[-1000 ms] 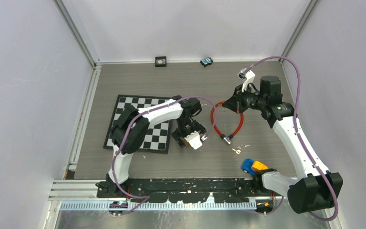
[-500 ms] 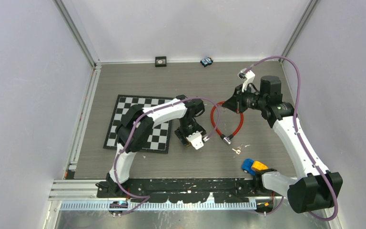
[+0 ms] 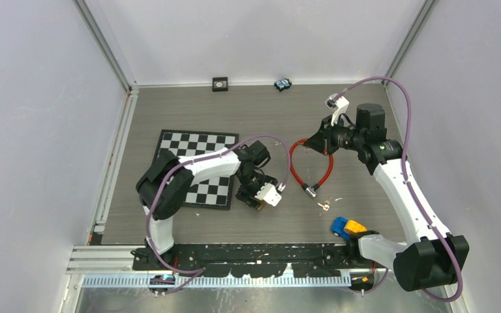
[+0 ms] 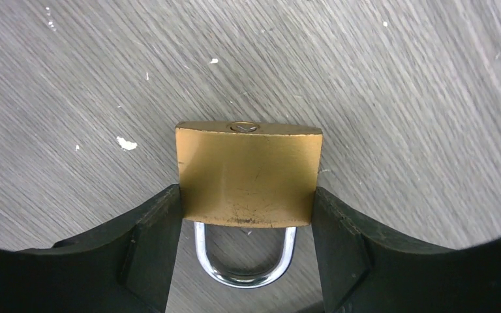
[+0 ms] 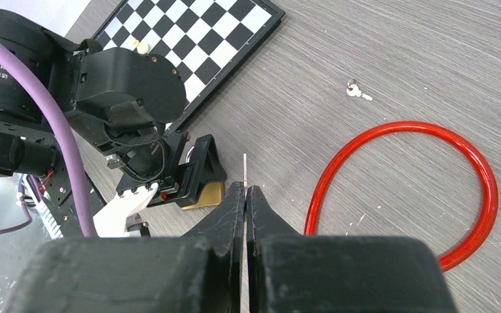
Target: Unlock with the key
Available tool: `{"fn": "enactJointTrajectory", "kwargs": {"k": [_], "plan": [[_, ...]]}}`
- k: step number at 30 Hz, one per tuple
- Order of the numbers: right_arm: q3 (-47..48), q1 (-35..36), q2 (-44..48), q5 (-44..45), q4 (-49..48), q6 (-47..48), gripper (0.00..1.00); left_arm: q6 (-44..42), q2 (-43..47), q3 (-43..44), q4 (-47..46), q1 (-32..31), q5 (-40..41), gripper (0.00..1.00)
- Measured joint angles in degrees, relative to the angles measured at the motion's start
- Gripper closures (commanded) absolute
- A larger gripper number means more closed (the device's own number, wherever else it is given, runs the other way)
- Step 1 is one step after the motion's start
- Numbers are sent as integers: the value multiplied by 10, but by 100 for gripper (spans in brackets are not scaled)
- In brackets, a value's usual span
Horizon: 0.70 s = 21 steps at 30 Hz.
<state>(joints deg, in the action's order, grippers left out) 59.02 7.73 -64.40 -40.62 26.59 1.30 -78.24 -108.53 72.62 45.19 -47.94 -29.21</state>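
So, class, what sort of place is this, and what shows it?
Probably a robot test cell in a lab: two robot arms bolted to a grey table, plain white walls on a metal frame, and scattered practice props like a padlock, chessboard and toy car.

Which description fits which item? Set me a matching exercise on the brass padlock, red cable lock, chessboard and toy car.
1 brass padlock
2 red cable lock
3 chessboard
4 toy car

A partly hidden under the left arm
B clamped in the left tool
C beside the right arm's base
D lying in a loop, nothing gripping it

Pairs: 1-B, 2-D, 3-A, 4-C
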Motion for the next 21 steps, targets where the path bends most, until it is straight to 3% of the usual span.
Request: {"fn": "enactJointTrajectory", "kwargs": {"k": [10, 21], "plan": [[-6, 0, 0, -3, 0, -4, 99, 137, 46, -72, -128, 4, -20, 100], [-7, 0, -13, -28, 31, 19, 99, 236, 123, -116, -210, 65, -75, 100]]}}
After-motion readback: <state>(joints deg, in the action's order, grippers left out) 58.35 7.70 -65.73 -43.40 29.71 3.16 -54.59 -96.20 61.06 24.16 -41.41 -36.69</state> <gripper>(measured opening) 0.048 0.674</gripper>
